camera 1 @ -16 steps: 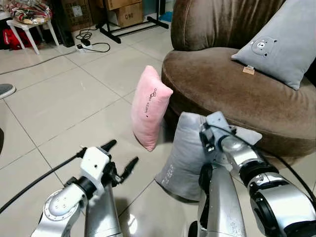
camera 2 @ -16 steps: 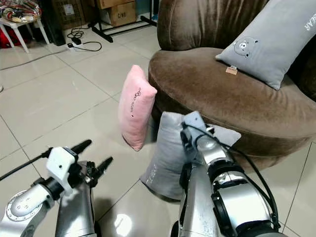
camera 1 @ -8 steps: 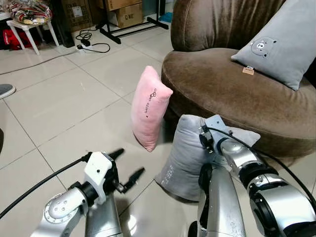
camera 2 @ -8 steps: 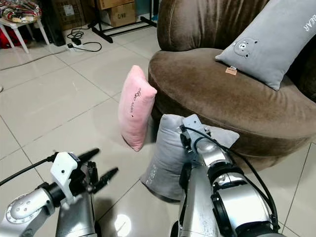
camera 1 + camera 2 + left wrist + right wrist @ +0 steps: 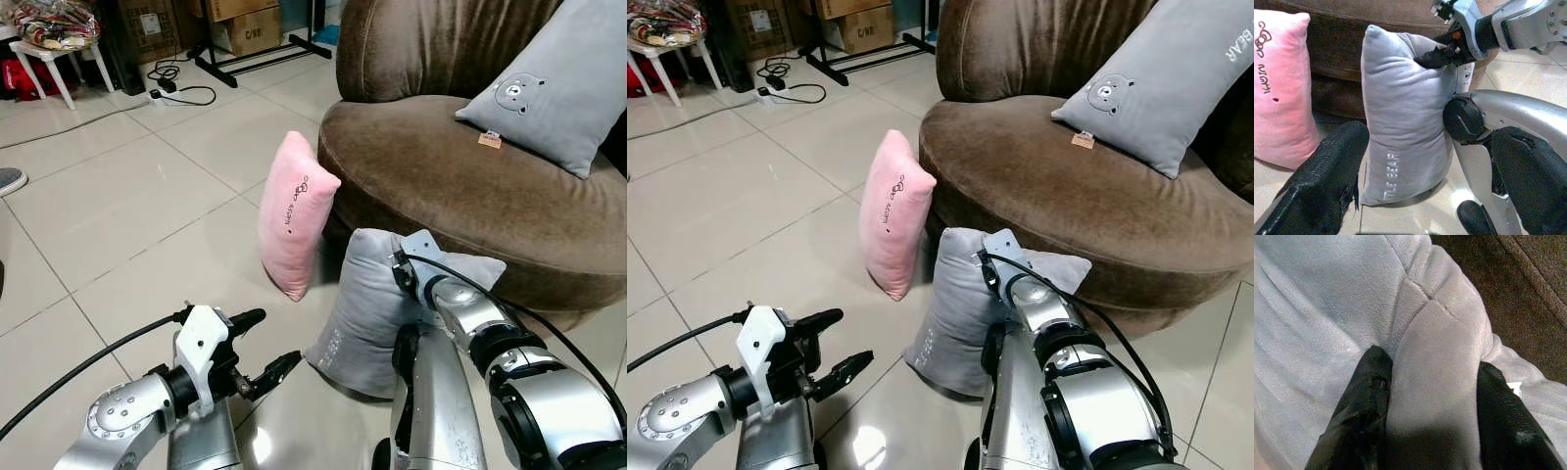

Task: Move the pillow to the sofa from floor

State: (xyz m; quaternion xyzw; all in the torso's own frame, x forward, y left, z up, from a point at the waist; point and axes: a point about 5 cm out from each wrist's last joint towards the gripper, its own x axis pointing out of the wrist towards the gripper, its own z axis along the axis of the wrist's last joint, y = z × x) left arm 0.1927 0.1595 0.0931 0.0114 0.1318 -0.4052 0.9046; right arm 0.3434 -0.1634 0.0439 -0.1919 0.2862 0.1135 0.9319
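Note:
A grey pillow (image 5: 364, 315) stands on the tiled floor, leaning against the brown sofa (image 5: 441, 166). My right gripper (image 5: 1432, 396) is shut on a fold at the pillow's top edge, with one black finger on each side of the fabric; from the head it sits at the pillow's top (image 5: 402, 271). My left gripper (image 5: 273, 338) hangs open low over the floor, just left of the grey pillow and apart from it. In the left wrist view its fingers (image 5: 1327, 186) frame the pillow (image 5: 1400, 112). A pink pillow (image 5: 294, 211) stands upright beside the sofa's front.
Another grey pillow with a bear face (image 5: 549, 88) lies on the sofa seat. Far back on the floor are a power strip with cables (image 5: 176, 90), a white stool (image 5: 59, 54), cardboard boxes (image 5: 245, 24) and a black rack base (image 5: 265, 49). Open tiles lie to the left.
My left gripper has swung right, toward the grey pillow. The right gripper keeps its hold on the pillow's top and has sunk slightly.

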